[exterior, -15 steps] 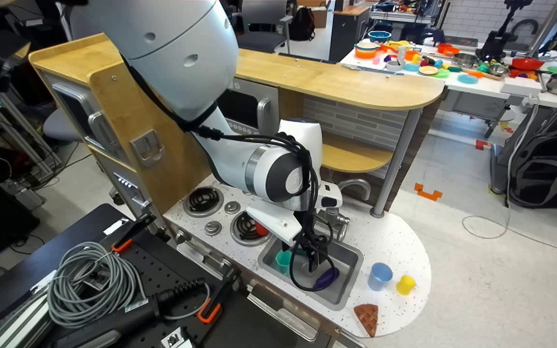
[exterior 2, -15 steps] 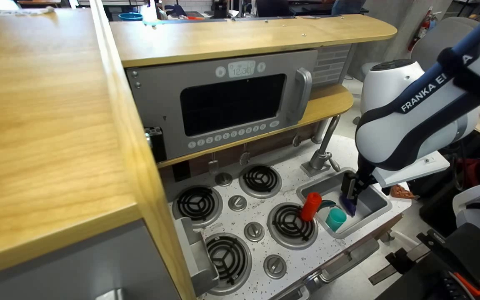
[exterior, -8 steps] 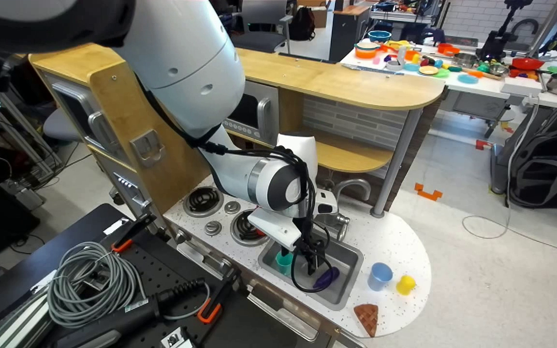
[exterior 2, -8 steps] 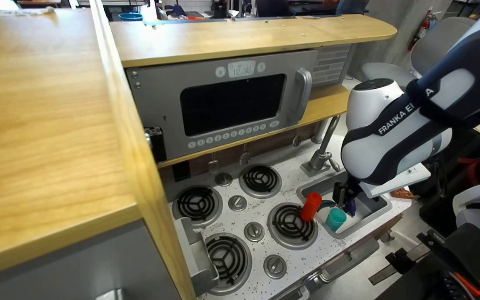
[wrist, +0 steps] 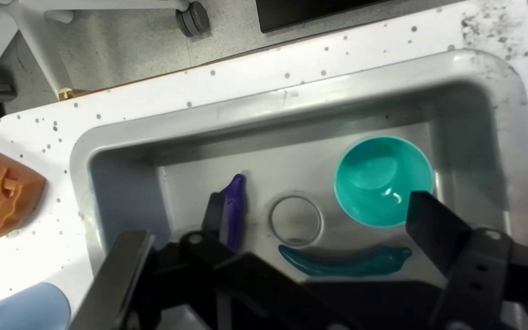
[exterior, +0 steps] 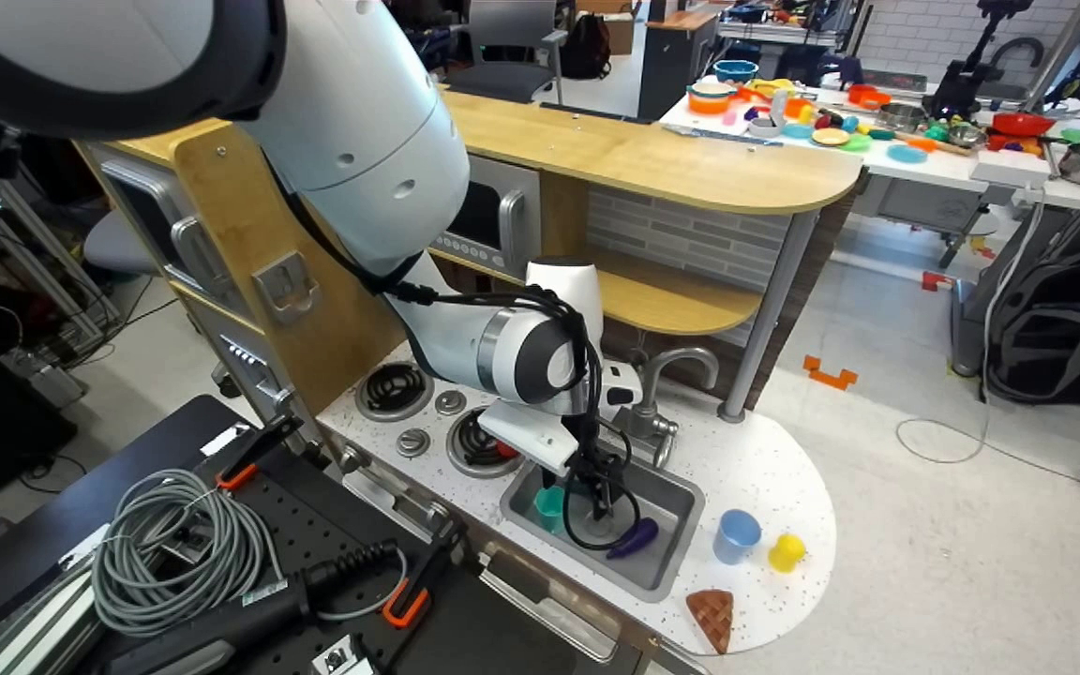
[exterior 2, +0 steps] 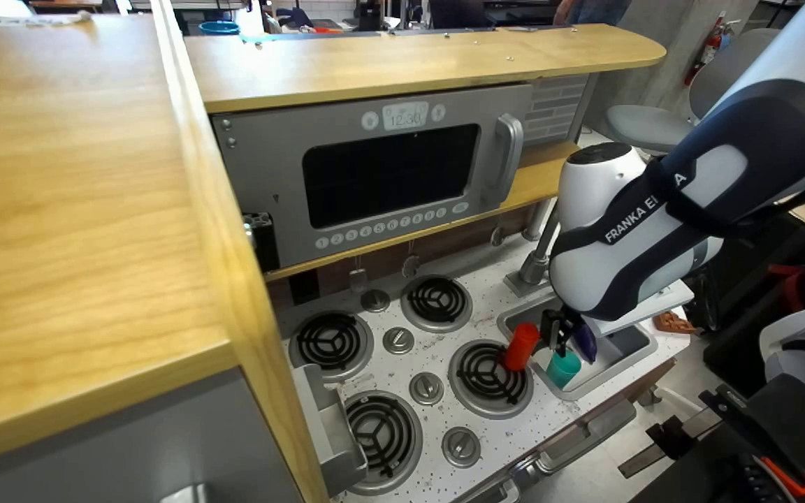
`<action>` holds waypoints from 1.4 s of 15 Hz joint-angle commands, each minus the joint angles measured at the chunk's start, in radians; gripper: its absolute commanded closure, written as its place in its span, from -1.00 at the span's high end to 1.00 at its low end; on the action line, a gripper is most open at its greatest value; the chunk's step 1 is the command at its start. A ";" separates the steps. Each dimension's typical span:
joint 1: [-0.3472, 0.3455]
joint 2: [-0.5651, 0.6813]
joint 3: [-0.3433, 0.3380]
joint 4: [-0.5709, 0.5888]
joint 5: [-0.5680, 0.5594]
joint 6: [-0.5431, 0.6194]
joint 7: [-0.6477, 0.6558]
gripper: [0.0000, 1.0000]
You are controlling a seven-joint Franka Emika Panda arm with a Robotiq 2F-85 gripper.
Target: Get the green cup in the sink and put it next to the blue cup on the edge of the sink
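The green cup stands mouth up in the grey sink, near one short end. It also shows in both exterior views. The blue cup stands on the counter beyond the opposite end; part of it shows in the wrist view. My gripper is open and empty over the sink. In the wrist view, one finger overlaps the green cup's rim and the other finger is over the purple item. The cup is off-centre between them. Cables partly hide the gripper in an exterior view.
A purple eggplant and a dark teal pepper lie in the sink. The faucet rises behind it. A red object stands at a burner beside the sink. A yellow piece and a brown pie slice are near the blue cup.
My gripper has moved down and a little toward the green cup's end. The cups have not moved.
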 commanded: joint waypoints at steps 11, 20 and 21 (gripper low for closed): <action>0.024 0.063 -0.022 0.046 -0.013 0.008 -0.015 1.00; 0.030 0.118 -0.027 0.086 -0.014 -0.002 -0.017 1.00; 0.029 0.122 -0.026 0.090 -0.013 -0.003 -0.018 0.50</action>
